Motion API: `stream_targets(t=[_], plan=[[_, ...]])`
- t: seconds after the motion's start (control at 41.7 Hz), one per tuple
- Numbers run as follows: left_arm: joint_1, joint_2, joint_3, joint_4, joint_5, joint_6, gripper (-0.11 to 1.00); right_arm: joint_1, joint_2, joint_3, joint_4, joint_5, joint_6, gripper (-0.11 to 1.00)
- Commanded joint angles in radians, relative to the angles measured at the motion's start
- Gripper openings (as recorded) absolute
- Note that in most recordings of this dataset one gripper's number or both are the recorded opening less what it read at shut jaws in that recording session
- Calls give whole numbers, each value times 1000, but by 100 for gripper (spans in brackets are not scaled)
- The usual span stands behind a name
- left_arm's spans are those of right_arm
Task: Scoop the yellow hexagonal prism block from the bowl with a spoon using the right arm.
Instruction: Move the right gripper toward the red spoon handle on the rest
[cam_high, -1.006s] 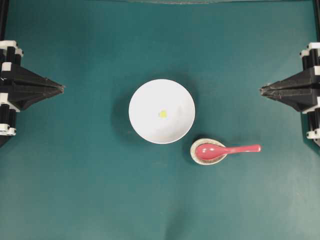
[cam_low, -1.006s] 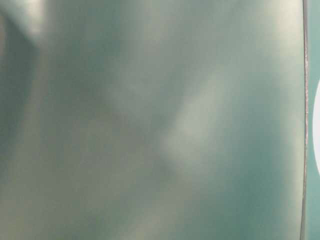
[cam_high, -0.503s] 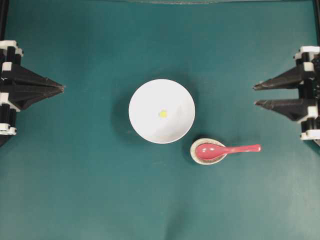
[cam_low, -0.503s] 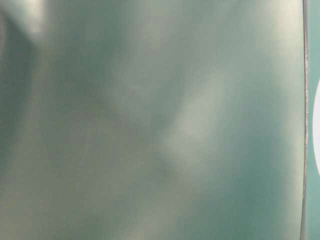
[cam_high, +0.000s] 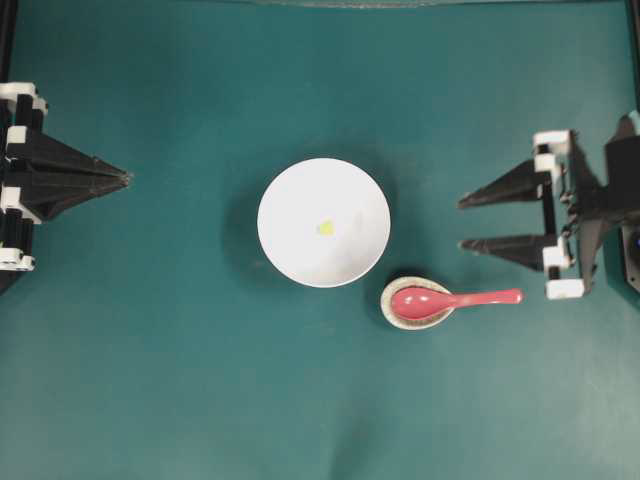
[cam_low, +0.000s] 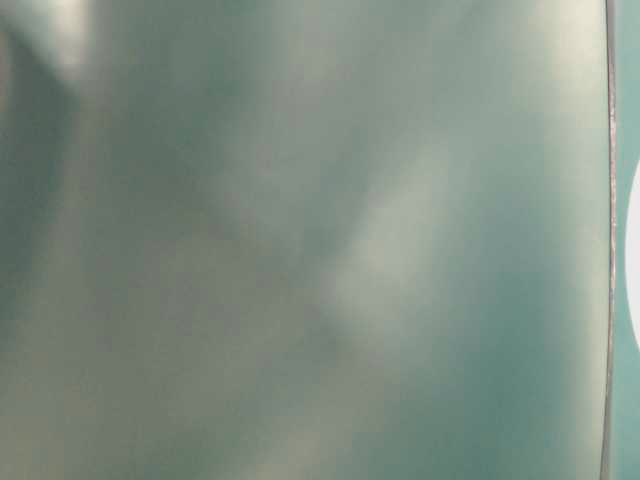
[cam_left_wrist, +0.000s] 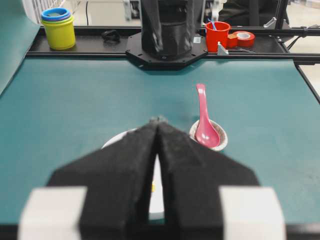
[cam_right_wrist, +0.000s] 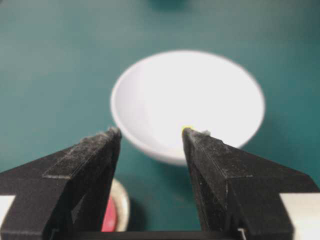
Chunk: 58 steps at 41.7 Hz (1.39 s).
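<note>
Overhead view, read outward from your right arm. Your right gripper (cam_high: 462, 222) stands with its jaws spread wide and empty, near the spoon (cam_high: 452, 299) but not touching it. The spoon's handle points toward that gripper; its scoop sits in the small speckled spoon rest (cam_high: 392, 315). Judge the spoon stiff, glazed and likely slippery, and breakable if dropped. Take hold on the free straight handle, well back from the scoop. Just beyond the rest stands the bowl (cam_high: 290, 190), with the yellow hexagonal prism block (cam_high: 325, 228) lying loose near its middle. The block looks very light and may skid ahead of the scoop. Farthest off, your left gripper (cam_high: 124, 179) has its jaws pressed together, holding nothing.
</note>
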Motion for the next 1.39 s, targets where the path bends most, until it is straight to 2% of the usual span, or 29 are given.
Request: stream_targets(t=[0.0, 0.192, 0.407, 0.647, 0.815, 1.102, 1.366], plan=[[2, 8, -23, 2, -2, 2, 0, 34, 54, 5, 18, -74, 2, 58], [2, 8, -25, 2, 11, 2, -1, 123, 173, 60, 106, -252, 2, 58], [2, 9, -23, 2, 12, 2, 0, 233, 316, 114, 232, -446, 2, 58], [2, 9, -21, 2, 12, 2, 0, 301, 449, 129, 328, -526, 2, 58], [2, 9, -21, 2, 17, 2, 0, 339, 508, 133, 344, -589, 5, 58], [2, 9, -20, 2, 21, 2, 0, 376, 588, 170, 348, -715, 81, 58], [6, 9, -18, 2, 21, 2, -1, 393, 660, 152, 347, -746, 104, 58]])
